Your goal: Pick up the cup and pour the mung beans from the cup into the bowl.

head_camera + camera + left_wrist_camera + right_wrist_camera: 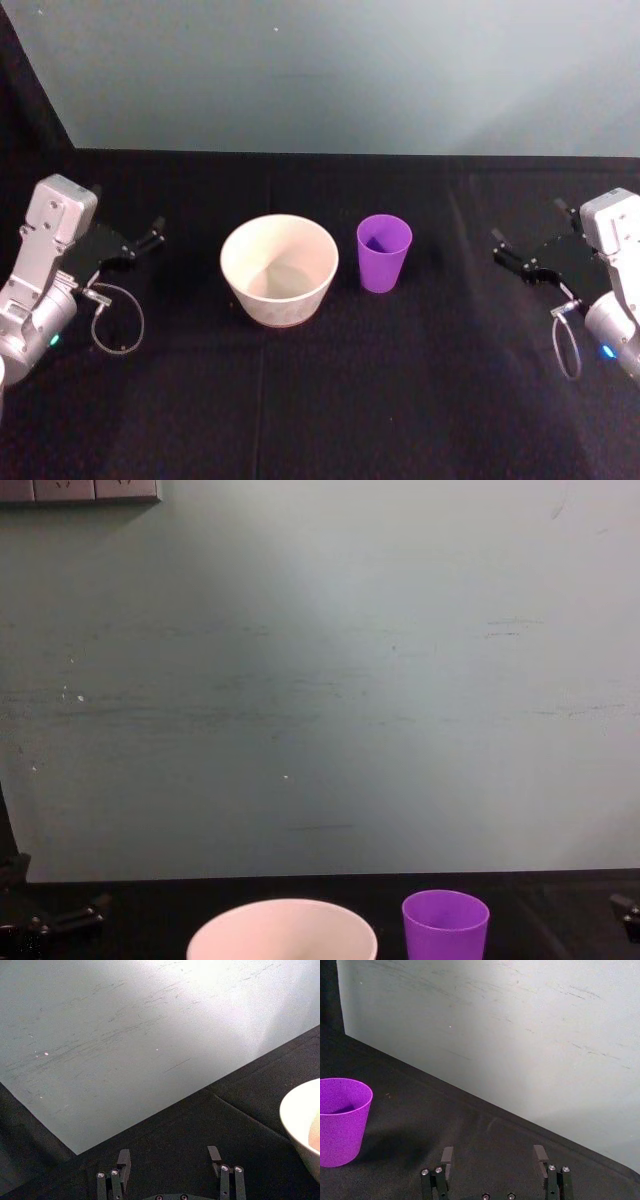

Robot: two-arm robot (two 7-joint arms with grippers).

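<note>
Cup (384,253) first: we judge it light, stiff plastic whose smooth, tapered wall could slip in a loose pinch. We would take hold across the wall at mid-height, below the rim, and keep it level until it is over the bowl (279,270). It is small, bright purple and handleless, standing upright on the black tabletop (320,400) just beside the bowl, on its right and not touching it. We cannot make out its contents, as the interior lies in shadow. The bowl is wide, round and pale pinkish-white. The right gripper (500,248) is well to the right of the cup, fingers spread wide and holding nothing. The left gripper (153,233) is left of the bowl, likewise spread and empty.
</note>
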